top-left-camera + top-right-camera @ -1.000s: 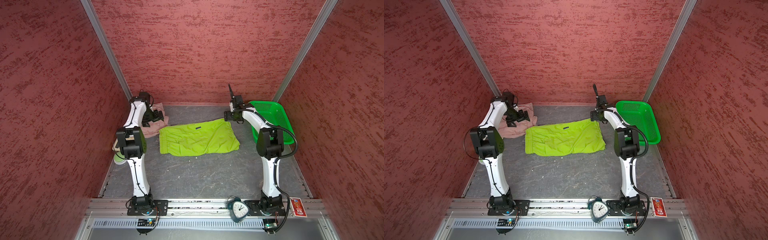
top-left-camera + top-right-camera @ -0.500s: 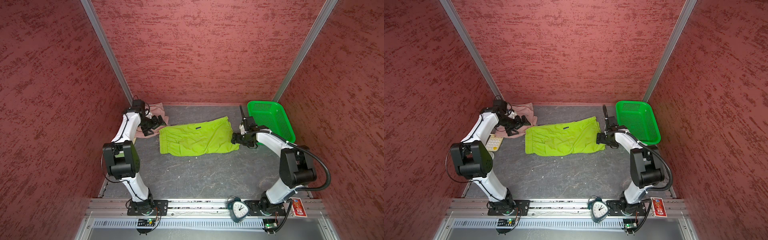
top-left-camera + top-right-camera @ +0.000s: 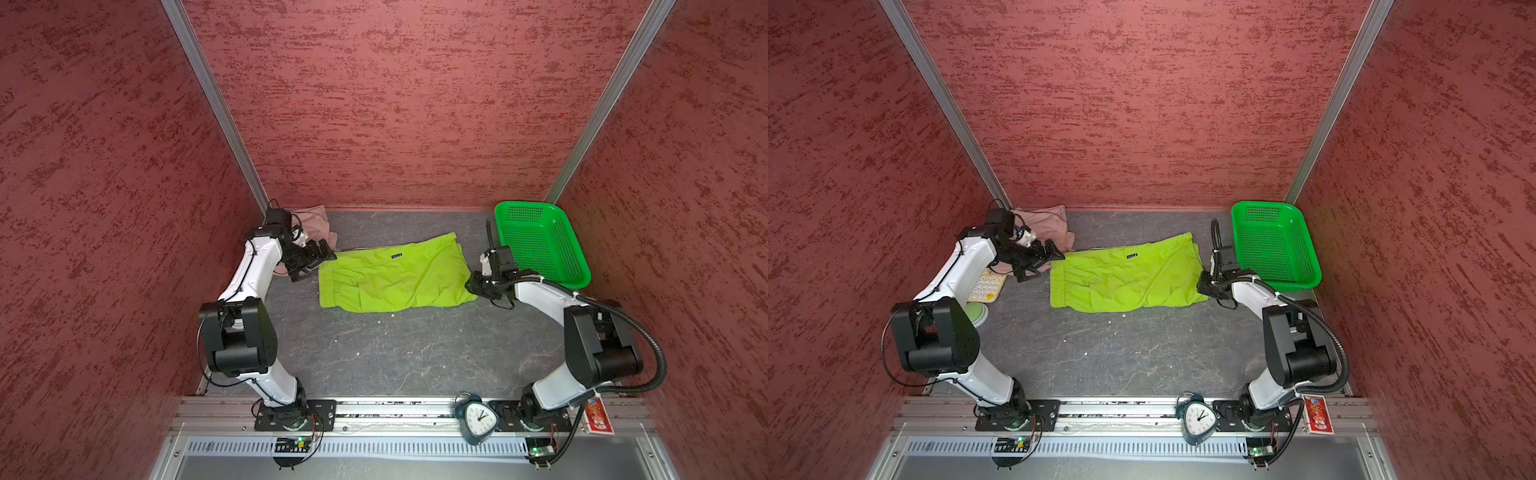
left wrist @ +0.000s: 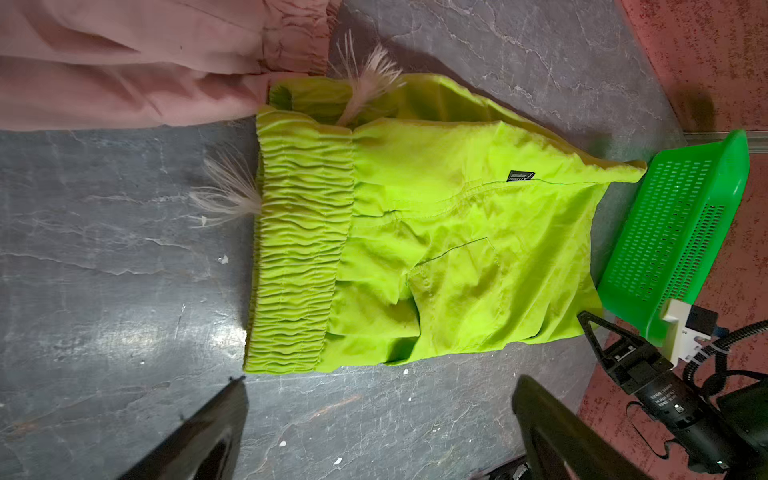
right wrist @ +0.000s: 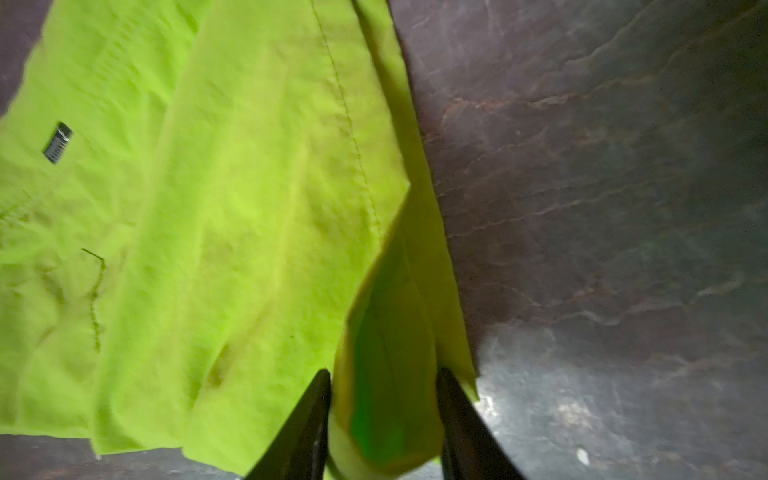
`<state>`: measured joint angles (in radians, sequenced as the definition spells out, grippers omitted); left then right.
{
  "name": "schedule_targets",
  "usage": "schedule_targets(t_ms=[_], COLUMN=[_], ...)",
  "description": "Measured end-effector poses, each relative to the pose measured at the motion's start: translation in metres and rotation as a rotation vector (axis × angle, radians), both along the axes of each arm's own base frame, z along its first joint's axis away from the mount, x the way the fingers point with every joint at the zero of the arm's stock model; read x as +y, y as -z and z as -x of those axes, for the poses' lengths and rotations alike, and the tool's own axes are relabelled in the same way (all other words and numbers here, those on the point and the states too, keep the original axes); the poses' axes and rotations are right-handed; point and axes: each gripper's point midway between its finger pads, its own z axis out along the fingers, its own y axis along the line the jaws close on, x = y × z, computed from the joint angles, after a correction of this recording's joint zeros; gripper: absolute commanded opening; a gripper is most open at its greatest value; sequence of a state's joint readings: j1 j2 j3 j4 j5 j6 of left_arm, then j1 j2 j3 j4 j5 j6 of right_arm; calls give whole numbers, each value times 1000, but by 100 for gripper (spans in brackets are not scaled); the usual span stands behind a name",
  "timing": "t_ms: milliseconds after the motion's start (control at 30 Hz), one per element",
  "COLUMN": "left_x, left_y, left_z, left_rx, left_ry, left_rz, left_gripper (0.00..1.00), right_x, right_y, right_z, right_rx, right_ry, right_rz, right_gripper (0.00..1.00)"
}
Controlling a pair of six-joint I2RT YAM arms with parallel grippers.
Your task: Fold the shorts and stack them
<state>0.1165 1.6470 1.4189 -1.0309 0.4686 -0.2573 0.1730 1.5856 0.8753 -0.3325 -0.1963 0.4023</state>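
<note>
The lime green shorts (image 3: 395,278) (image 3: 1125,278) lie flat mid-floor, waistband to the left, black logo near the far edge. The dusty pink shorts (image 3: 318,222) (image 3: 1046,226) are bunched in the far left corner. My left gripper (image 3: 316,264) (image 3: 1044,266) is open just left of the green waistband; in the left wrist view the left gripper (image 4: 380,386) has only bare floor between its fingers. My right gripper (image 3: 473,286) (image 3: 1203,286) sits at the green shorts' near right corner. In the right wrist view the right gripper (image 5: 383,374) is closing on a fold of the green shorts (image 5: 208,208).
An empty green perforated basket (image 3: 540,249) (image 3: 1273,245) stands at the far right, close behind the right arm. A calculator (image 3: 984,284) and a round pale green object (image 3: 978,311) lie by the left wall. A clock (image 3: 478,417) and a red card (image 3: 598,417) sit on the front rail.
My right gripper swung from the shorts' far right corner to the near right corner and is closing on the fabric. My left gripper came off the pink shorts toward the green waistband.
</note>
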Motion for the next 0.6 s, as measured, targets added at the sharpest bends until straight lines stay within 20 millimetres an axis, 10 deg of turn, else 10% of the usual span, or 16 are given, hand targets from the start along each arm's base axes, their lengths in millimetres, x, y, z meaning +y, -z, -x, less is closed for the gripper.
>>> schedule_targets(t_ms=[400,500,600], left_x=[-23,-43,-57], left_y=[0,0,-1], left_z=[13,28,44], left_rx=[10,18,32], left_ry=[62,118,159], left_rz=[0,-5,-3], left_gripper=[99,99,99], right_x=[-33,-42,-44], right_y=[-33,-45,-71], right_z=[68,87,87], right_rx=[40,67,52], right_ry=[109,176,212], right_rz=[30,2,-24], right_gripper=[0,57,75])
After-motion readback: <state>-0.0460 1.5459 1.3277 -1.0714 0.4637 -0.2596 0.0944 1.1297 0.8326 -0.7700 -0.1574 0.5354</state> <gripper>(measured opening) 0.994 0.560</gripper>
